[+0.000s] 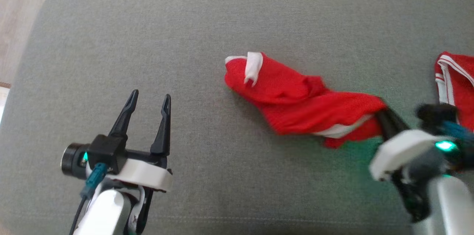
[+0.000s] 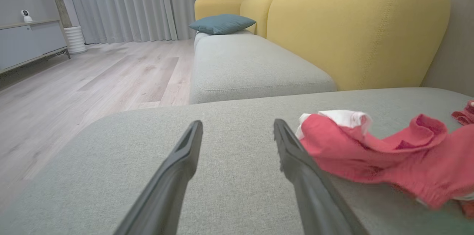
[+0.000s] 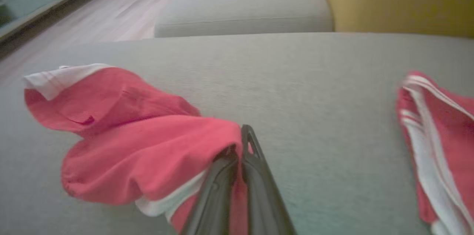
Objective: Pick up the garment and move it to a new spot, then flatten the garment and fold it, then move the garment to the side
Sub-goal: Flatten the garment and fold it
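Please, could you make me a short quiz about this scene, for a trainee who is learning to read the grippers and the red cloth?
1. Multiple choice. The right gripper is: A, open above the red garment; B, shut on one end of that garment; C, shut on nothing.
2. True or false: the left gripper is open and apart from the garment.
3. Fill the gap: a second red piece with white stripes lies at the ___ edge of the head view.
Key: 1 B; 2 true; 3 right.
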Tool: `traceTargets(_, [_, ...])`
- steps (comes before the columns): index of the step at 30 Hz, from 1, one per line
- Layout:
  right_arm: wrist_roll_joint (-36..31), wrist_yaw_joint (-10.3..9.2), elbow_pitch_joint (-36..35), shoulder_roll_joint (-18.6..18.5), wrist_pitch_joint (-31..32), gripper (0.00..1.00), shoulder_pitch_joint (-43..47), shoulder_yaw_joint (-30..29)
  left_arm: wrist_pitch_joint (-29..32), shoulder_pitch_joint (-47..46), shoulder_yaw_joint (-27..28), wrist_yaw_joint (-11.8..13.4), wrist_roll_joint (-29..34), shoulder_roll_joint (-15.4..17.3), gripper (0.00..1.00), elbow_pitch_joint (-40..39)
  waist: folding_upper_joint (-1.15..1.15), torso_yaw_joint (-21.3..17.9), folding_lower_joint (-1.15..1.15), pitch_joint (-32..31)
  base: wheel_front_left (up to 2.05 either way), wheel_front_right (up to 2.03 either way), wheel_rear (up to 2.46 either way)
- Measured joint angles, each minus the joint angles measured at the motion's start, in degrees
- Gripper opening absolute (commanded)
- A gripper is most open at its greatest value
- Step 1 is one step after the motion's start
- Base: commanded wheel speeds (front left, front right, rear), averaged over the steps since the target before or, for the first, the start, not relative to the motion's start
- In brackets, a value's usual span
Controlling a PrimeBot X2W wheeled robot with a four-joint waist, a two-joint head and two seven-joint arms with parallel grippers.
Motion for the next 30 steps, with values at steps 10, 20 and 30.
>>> traceTargets(10, [17.68, 0.00, 11.95, 0.66, -12.70, 1.00, 1.98, -5.91, -0.01, -0.03, -0.02, 0.00, 0.40, -0.08, 1.00, 0.12, 0.00, -1.42, 0.00, 0.05, 0.00, 0.00, 0.00])
traceTargets(20, [2.01, 0.00, -3.50, 0.63, -22.56, 1.00, 7.14, 0.18, -0.01, 0.43, 1.33, 1.55, 0.38, 0.18, 1.00, -0.18, 0.00, -2.93, 0.00, -1.10, 0.00, 0.00, 0.00])
traceTargets(30, [-0.70, 0.00, -10.56, 0.63, -21.63, 1.00, 15.51, 3.11, 0.00, 4.85, 1.27, 3.07, 0.38, 0.55, 1.00, -1.49, 0.00, -3.33, 0.00, -4.59, 0.00, 0.00, 0.00])
